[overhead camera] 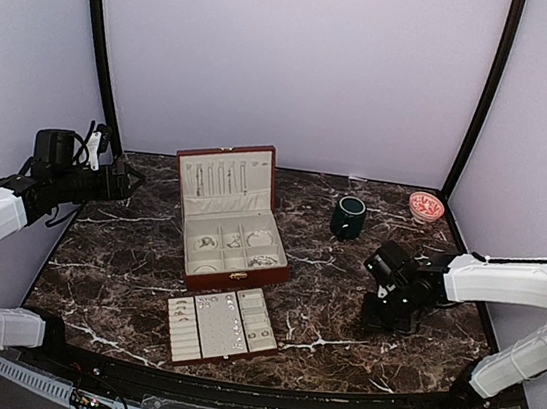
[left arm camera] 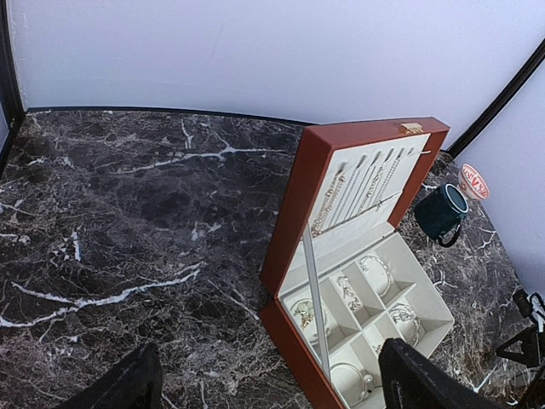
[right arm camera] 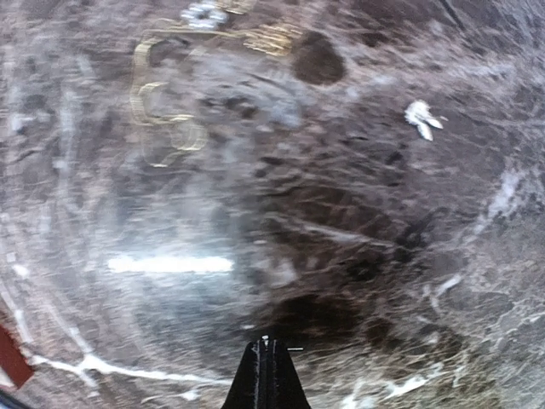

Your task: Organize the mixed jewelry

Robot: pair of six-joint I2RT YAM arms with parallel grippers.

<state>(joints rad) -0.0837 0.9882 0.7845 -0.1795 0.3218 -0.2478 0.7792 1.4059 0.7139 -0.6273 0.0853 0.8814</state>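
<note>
Pieces of mixed jewelry (overhead camera: pixel 233 243) sit in the cream compartments of the open reddish-brown jewelry box (overhead camera: pixel 233 280) at the centre of the dark marble tabletop (overhead camera: pixel 124 266). Thin chains (overhead camera: pixel 222 176) hang in a row inside its raised lid. More small silvery pieces lie on the flat cream tray (overhead camera: pixel 183 339) just below the box in the overhead frame.

In the blurred right wrist view, a thin gold chain (right arm camera: pixel 162 111) lies loose on the marble at upper left. A small pale piece (right arm camera: pixel 421 118) lies at upper right, well apart from it.

The right claw (overhead camera: pixel 379 319) points down at the tabletop at the right of the overhead frame. Its fingers are pressed together, and I cannot tell whether anything is pinched between them.

The left claw (overhead camera: pixel 120 182) hangs raised at the upper left of the overhead frame, jaws spread wide and holding nothing.

A dark green mug (overhead camera: pixel 349 216) stands to the right of the box. A small pink patterned bowl (overhead camera: pixel 426 205) sits further to the upper right.
</note>
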